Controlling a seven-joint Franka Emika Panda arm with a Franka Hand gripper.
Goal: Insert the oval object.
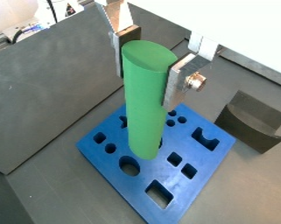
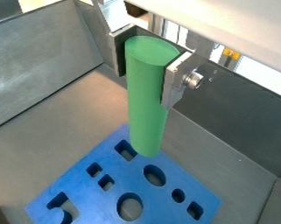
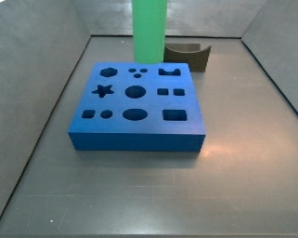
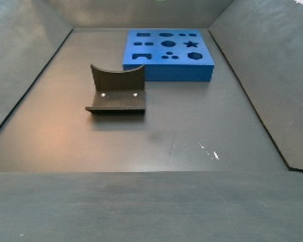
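My gripper is shut on the top of the oval object, a long bright green rod that hangs upright between the silver fingers. Both wrist views show this; the gripper grips the rod from two sides. The rod's lower end is over the far part of the blue block, which has several shaped holes. I cannot tell whether the rod touches the block. In a side view the rod shows above the block, with the gripper out of frame.
The dark fixture stands on the floor beside the blue block; it also shows in a wrist view and a side view. Grey walls enclose the floor on all sides.
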